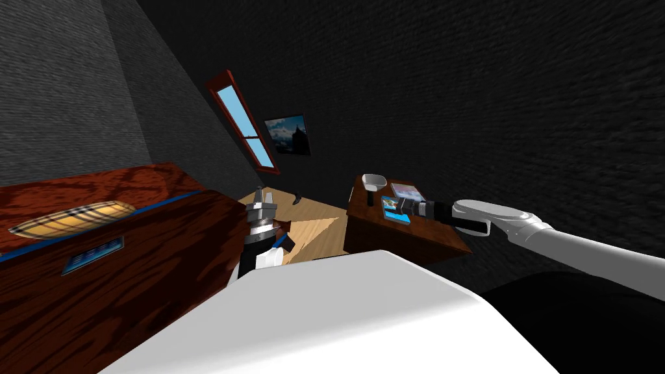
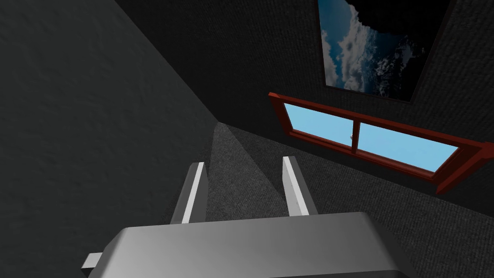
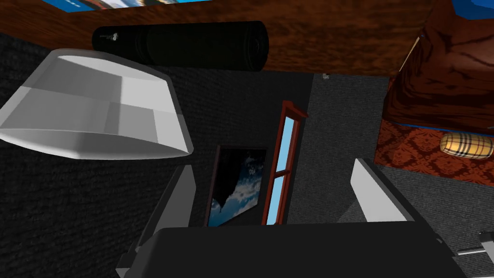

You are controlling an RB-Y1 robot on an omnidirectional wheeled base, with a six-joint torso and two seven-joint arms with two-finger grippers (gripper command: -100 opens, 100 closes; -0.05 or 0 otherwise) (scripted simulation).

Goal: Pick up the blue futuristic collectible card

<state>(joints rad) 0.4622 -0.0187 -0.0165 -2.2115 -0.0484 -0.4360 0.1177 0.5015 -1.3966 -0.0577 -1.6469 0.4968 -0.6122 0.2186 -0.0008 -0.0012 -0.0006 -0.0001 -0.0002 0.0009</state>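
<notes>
Head view: your right gripper [image 1: 404,206] hangs right by the blue card [image 1: 393,215] on the worktop [image 1: 415,237], at 5 o'clock from the white bowl [image 1: 373,182]. Left wrist view: your left gripper [image 2: 246,188] is open, empty. Right wrist view: that gripper is spread wide, holding nothing. You're reaching; next, likely lower and pinch.

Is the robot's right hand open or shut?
Open. On the right gripper, the fingers stand wide apart, gripping nothing.
</notes>
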